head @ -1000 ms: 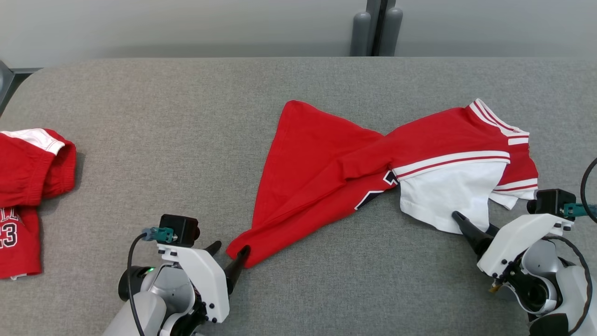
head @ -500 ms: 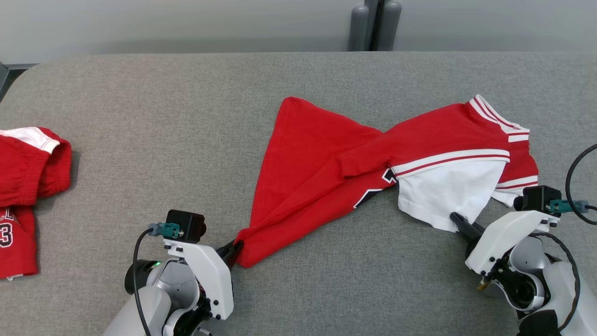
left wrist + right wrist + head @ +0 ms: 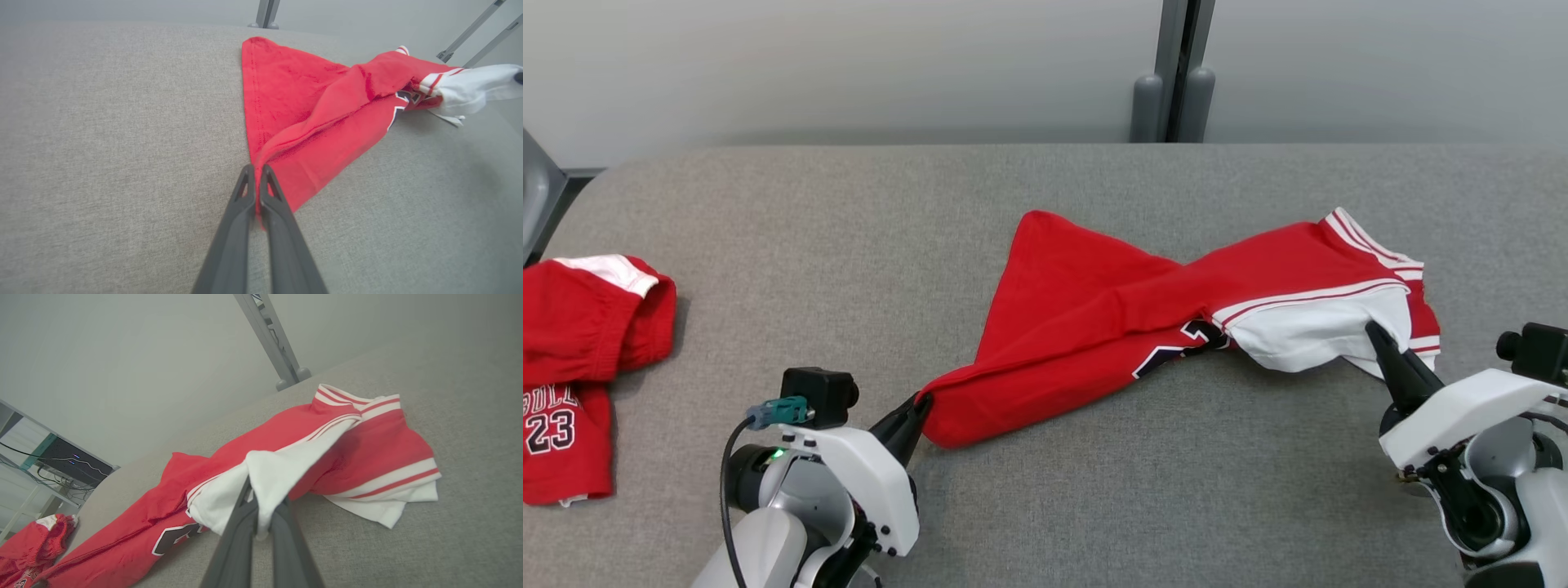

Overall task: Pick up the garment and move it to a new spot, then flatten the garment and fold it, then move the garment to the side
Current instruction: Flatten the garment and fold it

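The left arm (image 3: 768,539) rises from the lower left of the head view. The left gripper (image 3: 919,404) angles up and to the right, its two dark fingers pressed together on a red corner of the jersey (image 3: 1086,327). The right arm (image 3: 1486,457) comes in from the lower right. The right gripper (image 3: 1374,328) points up and leftward, its fingers clamped on the jersey's white part.

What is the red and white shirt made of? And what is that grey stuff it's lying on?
The red and white shirt looks like soft, matte knit cloth, maybe cotton or polyester: it drapes in folds and has a stitched hem. The grey table cover looks like coarse, matte woven fabric: a fine speckled weave shows up close.
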